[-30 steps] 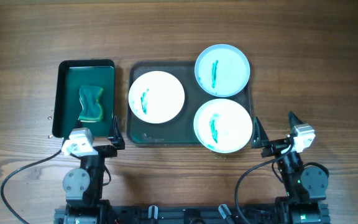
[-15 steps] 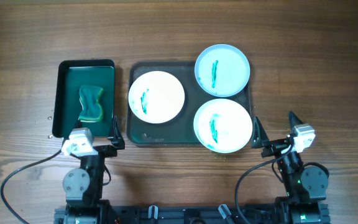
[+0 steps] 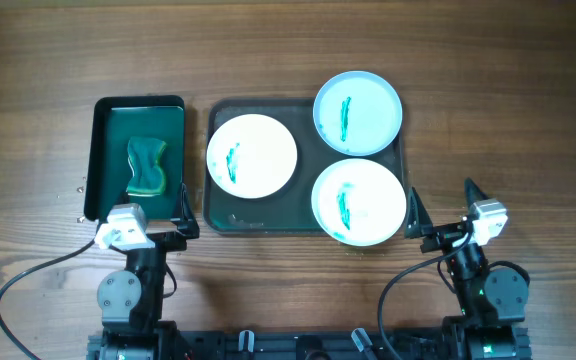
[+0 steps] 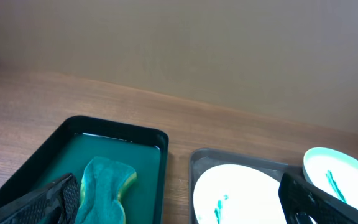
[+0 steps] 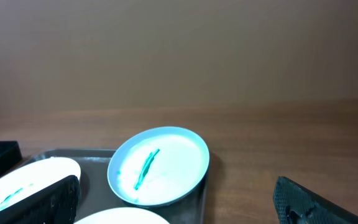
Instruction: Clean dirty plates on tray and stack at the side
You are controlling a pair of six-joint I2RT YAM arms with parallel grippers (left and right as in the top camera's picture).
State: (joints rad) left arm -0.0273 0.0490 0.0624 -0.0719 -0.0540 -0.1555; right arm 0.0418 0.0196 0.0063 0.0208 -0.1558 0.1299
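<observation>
Three plates lie on the dark grey tray (image 3: pixel 236 214), each with a green smear. One white plate (image 3: pixel 252 155) is at the left, a pale blue plate (image 3: pixel 358 112) at the back right, and another white plate (image 3: pixel 358 201) at the front right. My left gripper (image 3: pixel 136 212) stands open at the near side of the green tray, holding nothing. To the right of the front white plate, my right gripper (image 3: pixel 442 205) is also open and holds nothing. The left wrist view shows the left white plate (image 4: pixel 241 193), and the right wrist view the blue plate (image 5: pixel 160 165).
A smaller, deeper bright-green tray (image 3: pixel 108 130) stands left of the dark tray with a teal and yellow sponge (image 3: pixel 147 166) in it. Bare wooden table (image 3: pixel 498 110) lies to the right of the tray and behind it.
The left wrist has shifted very slightly to the left. Plates, trays and the right arm are unchanged.
</observation>
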